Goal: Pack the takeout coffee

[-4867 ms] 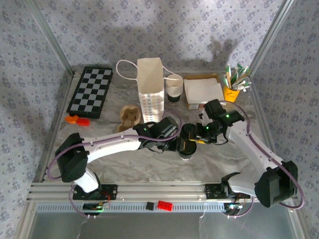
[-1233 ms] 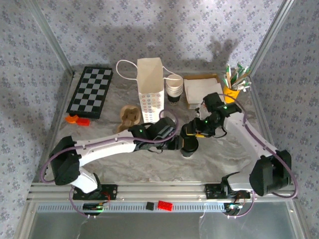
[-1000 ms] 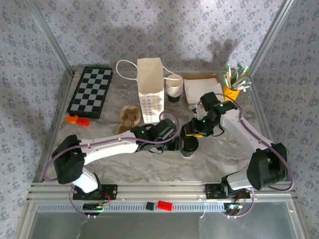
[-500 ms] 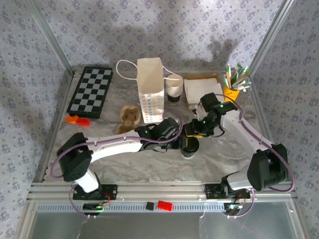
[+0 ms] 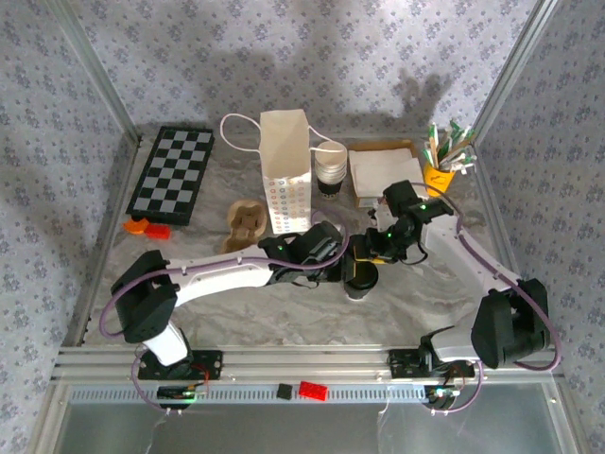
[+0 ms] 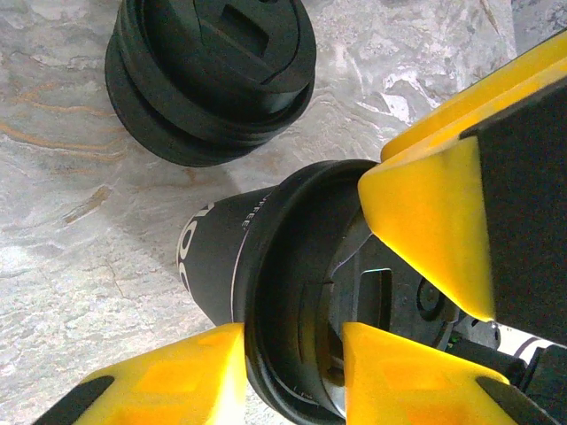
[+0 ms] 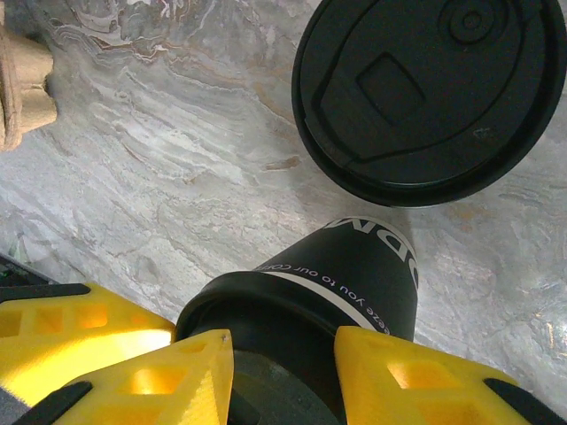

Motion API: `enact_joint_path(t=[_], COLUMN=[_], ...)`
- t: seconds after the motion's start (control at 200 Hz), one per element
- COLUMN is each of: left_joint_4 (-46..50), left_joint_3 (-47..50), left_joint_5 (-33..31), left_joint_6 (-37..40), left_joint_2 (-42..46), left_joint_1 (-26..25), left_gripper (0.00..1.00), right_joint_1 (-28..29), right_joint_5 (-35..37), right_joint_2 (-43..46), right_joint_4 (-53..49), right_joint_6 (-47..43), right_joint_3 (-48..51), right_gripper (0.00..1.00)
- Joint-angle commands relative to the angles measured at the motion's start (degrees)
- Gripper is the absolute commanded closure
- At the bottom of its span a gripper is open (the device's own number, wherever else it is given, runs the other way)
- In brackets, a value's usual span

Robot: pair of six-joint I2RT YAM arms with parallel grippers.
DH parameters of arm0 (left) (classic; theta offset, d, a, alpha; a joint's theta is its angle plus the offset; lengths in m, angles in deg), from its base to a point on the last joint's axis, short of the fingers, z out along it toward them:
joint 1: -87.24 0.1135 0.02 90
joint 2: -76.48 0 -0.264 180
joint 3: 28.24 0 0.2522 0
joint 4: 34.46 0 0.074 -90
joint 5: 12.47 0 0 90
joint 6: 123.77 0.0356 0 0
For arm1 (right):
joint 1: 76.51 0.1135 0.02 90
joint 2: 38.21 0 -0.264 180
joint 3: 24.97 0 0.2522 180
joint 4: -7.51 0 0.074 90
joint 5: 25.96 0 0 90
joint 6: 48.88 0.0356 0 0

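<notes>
Between the yellow fingers of the left gripper point(image 6: 292, 336) sits the takeout coffee point(image 6: 266, 266), a small dark paper cup with a round black plastic lid. The jaws are partly closed and flank the lid rim closely; real pinch or not, cannot tell. The right gripper point(image 7: 283, 341) straddles the same lid from the opposite side, same story: close on it, contact unclear. The cup is mid-table on the marbled grey tabletop point(image 5: 284, 312), with both arms meeting over it. Just beside it is a second cup with a black plastic lid point(image 7: 434, 88), not touching the first. Farther back stands the tall white paper bag point(image 5: 285, 170), upright with its mouth up, and a stack of lidless white-rimmed paper cups point(image 5: 330, 168) is just beside it.

Step in hand, my read: getting a firm hold on the capped cup before carrying it to the bag. To do it well:
- One gripper takes the cup wall below the lid rim, not the lid alone, which could pop off.
- Squeeze lightly, since paper crushes.
- The other arm backs off first.
- Keep the cup upright, lift it clear of the second cup, and lower it straight through the bag mouth.
</notes>
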Motion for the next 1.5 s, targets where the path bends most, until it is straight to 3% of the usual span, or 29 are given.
enact_joint_path(t=[0.0, 0.4, 0.65, 0.825, 1.035, 1.099, 1.494], left_joint_4=[6.43, 6.32, 7.45, 8.33, 7.22, 6.95, 7.12], left_joint_3=[0.92, 3.46, -0.77, -1.43, -2.64, -2.60, -1.66], left_joint_5=[-1.28, -0.25, -0.17, -1.31, -0.61, -0.54, -1.50], left_joint_6=[0.66, 0.17, 2.38, 3.44, 4.53, 4.69, 4.37], left_joint_2=[-1.85, -1.66, -4.62, -5.01, -5.55, -5.92, -7.41], left_joint_1=[0.12, -0.51, -0.61, -0.59, -0.58, -0.59, -0.94], left_gripper=[0.70, 0.73, 0.70, 0.71, 0.71, 0.72, 0.75], right_joint_1=[-0.21, -0.07, 0.35, 0.20, -0.13, -0.79, -1.73], right_joint_5=[2.38, 3.74, 3.95, 5.19, 2.59, 2.32, 2.93], right_joint_2=[-1.22, 0.06, 6.33, 9.68, 12.30, 12.31, 13.21], right_joint_4=[-3.08, -2.94, -7.11, -10.69, -8.91, -8.12, -4.97], right_joint_6=[0.80, 1.56, 4.32, 6.87, 9.76, 9.84, 10.07], right_joint_3=[3.29, 6.73, 1.70, 1.27, 6.08, 7.35, 13.07], right_gripper=[0.62, 0.62, 0.48, 0.48, 0.57, 0.64, 0.73])
